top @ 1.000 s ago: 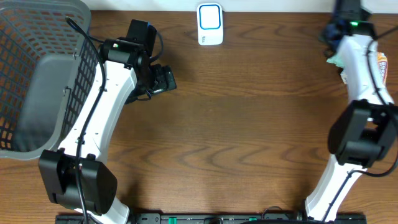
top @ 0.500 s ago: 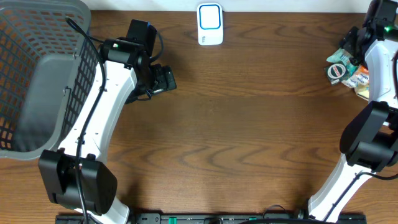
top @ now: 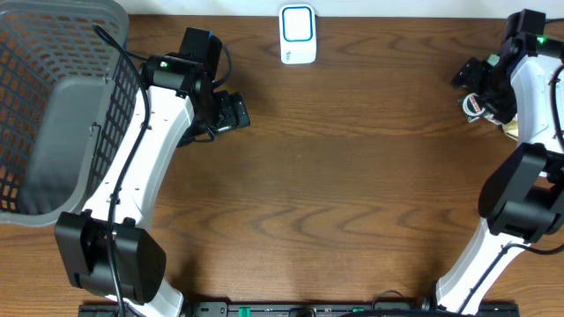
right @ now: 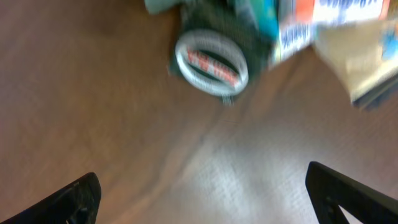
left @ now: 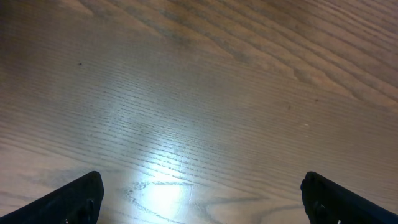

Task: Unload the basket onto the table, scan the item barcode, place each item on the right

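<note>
Square packet (right: 211, 60) lies loose below the right end effector (right: 202, 186), wide open, empty.

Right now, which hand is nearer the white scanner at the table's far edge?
Left. The left hand is just short of the scanner, on its left; the right hand is far off, beside the item pile.

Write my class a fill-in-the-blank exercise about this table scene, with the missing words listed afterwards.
The mesh basket sits on the robot's ____ side.
The white barcode scanner has a ____ outline on its face.
The left pincer and right pincer both stand ____.
The square packet in the right wrist view bears ____ lettering.
Missing words: left, blue, open, red.
</note>
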Controlling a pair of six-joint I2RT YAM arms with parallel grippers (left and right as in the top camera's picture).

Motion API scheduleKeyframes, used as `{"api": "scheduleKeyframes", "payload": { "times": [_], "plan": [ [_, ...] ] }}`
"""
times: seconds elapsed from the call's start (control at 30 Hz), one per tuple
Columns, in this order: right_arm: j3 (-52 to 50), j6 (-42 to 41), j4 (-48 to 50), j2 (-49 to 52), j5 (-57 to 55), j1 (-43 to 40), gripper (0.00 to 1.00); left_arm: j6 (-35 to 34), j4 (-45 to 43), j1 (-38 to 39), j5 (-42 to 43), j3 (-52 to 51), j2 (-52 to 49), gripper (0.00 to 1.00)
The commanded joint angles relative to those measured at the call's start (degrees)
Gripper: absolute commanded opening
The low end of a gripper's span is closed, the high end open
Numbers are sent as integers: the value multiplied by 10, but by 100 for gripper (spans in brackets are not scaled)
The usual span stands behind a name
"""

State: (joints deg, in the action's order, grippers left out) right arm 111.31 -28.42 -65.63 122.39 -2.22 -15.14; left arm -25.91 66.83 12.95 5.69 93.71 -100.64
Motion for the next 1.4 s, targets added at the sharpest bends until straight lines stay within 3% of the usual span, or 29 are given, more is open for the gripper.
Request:
{"api": "scheduleKeyframes", "payload": {
  "times": [0.0, 0.43, 0.7, 1.03, 1.37],
  "plan": [
    [-1, -3, -43, -59, 18, 16, 99, -7, 2, -1, -1, -3, -2, 100],
    [-40, -7, -133, -224, -11, 169, 99, -7, 2, -1, -1, -3, -2, 100],
    [-220, -18, -63, -401, -42, 268, 99, -7, 2, -1, -2, -3, -2, 100],
    [-523, -17, 134, -655, -42, 325, 99, -7, 2, -1, -1, -3, -2, 100],
    [-621, -18, 189, -722, -32, 325, 99, -7, 2, -1, -1, -3, -2, 100]
  ]
}}
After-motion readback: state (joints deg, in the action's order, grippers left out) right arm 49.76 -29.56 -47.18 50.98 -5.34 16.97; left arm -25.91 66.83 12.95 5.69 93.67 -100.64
